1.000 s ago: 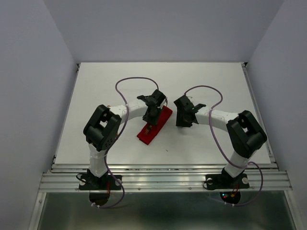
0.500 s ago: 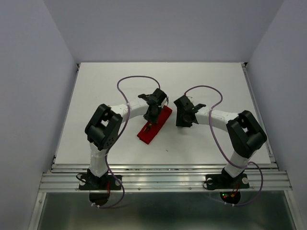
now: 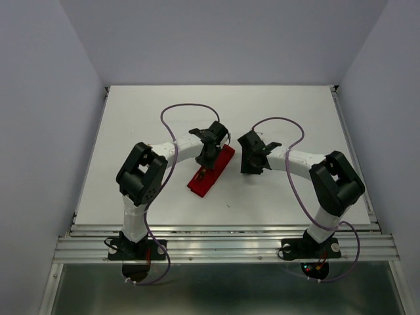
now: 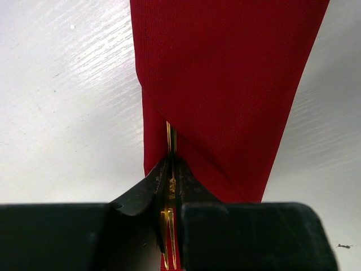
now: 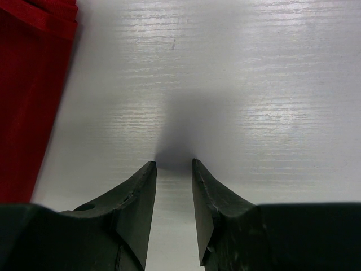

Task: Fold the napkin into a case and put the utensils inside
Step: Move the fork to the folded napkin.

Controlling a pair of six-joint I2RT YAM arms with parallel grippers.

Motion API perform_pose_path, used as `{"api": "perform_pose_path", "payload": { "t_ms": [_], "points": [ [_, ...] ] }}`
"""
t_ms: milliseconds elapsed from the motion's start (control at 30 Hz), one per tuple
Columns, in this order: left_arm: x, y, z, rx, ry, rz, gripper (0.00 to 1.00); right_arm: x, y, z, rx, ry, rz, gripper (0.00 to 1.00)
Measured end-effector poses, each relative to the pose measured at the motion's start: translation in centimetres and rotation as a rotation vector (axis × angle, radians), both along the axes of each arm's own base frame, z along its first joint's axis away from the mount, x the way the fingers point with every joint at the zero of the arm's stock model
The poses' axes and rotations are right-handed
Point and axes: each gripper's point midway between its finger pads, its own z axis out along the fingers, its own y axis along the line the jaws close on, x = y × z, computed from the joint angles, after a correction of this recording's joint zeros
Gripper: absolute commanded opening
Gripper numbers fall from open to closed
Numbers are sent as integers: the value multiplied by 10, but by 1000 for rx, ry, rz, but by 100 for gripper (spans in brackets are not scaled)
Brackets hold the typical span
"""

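The red napkin lies folded into a narrow case (image 3: 215, 169) on the table, running diagonally. In the left wrist view the case (image 4: 225, 84) fills the upper middle, with a diagonal fold forming a pocket. My left gripper (image 3: 206, 163) sits over the case, and its jaws (image 4: 172, 165) are shut on a slim gold utensil (image 4: 169, 135) whose far end disappears under the fold. I cannot tell whether it is the knife or the fork, or both. My right gripper (image 3: 250, 168) hovers open just right of the case, with only bare table between its fingers (image 5: 174, 164).
The red case's edge (image 5: 28, 101) shows at the left of the right wrist view. The white table (image 3: 295, 118) stretches around both arms. A metal rail (image 3: 223, 246) runs along the near edge, and purple cables loop above each arm.
My left gripper has closed onto the gold utensil at the case's pocket and shifted slightly. The right arm and the case have not moved.
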Motion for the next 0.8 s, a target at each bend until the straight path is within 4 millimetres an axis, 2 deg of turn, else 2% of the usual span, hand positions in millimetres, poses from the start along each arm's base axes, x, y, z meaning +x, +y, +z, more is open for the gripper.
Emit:
{"api": "perform_pose_path", "payload": {
  "t_ms": [333, 567, 667, 800],
  "points": [
    [2, 1, 1, 7, -8, -3, 12, 0, 0, 0, 0, 0, 0, 38],
    [12, -8, 7, -7, -29, -15, 12, 0, 0, 0, 1, 1, 0, 38],
    [13, -8, 6, -6, -29, -18, 17, 0, 0, 0, 0, 1, 0, 38],
    [13, -8, 1, 2, -21, -20, 37, 0, 0, 0, 0, 1, 0, 38]
  ]
}}
